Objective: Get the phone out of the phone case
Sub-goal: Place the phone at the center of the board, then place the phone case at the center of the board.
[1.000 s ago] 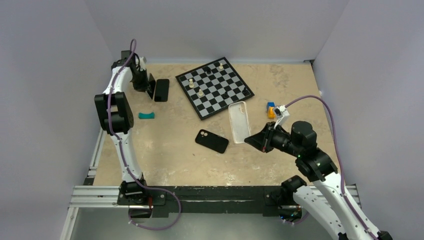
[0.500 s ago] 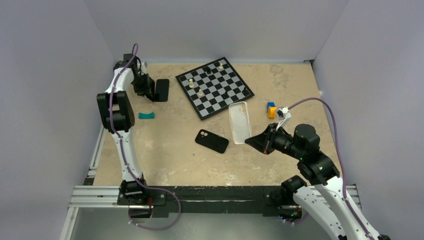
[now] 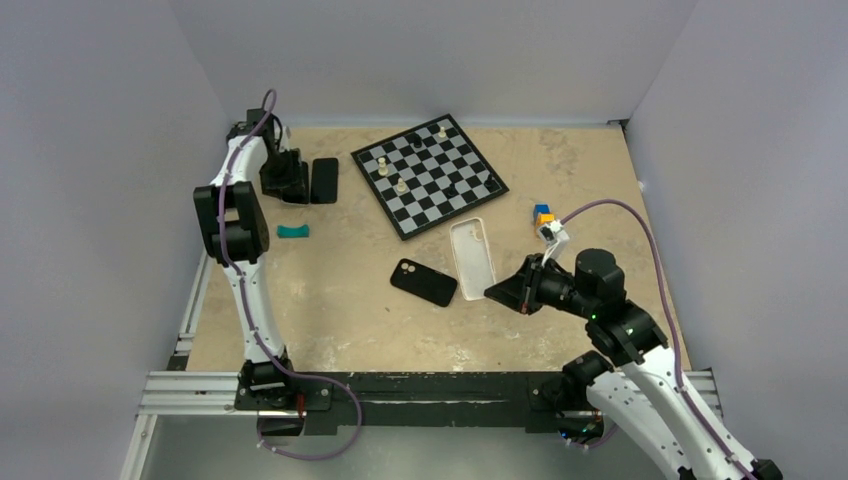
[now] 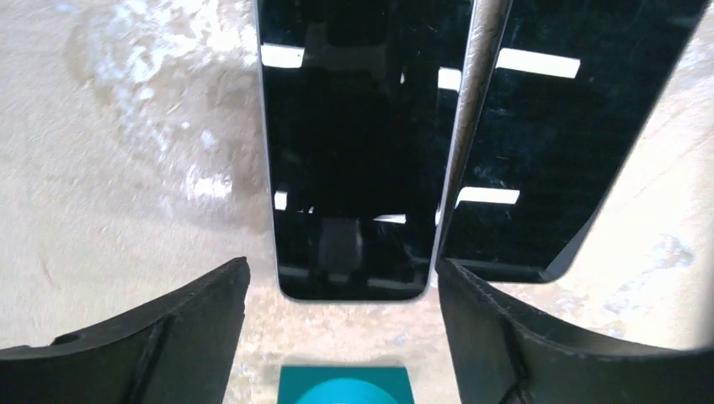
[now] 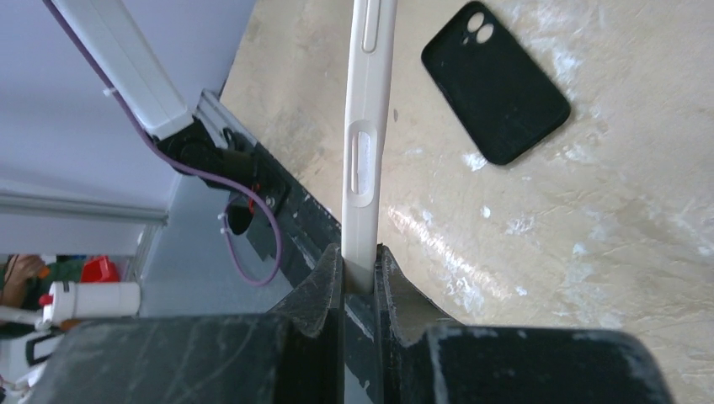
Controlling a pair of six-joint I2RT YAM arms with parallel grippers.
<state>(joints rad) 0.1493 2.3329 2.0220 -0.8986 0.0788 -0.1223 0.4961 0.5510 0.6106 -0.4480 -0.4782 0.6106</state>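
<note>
Straddling phone (image 4: 354,151), left gripper (image 4: 341,271) jaws apart; phone flat, screen up, left of chessboard (image 3: 470,170), likely parked clear. Black phone case (image 3: 424,282) well apart, on chessboard's near side, so extraction looks done. Right gripper (image 5: 360,261) clamped on edge of white shell (image 5: 367,126), by chessboard's near-right corner, probably clearing it

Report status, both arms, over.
Left gripper open over phone, lying screen up. Right gripper shut on white case. Black phone case lies apart, mid-table. Glossy black slab crowds phone's side.
</note>
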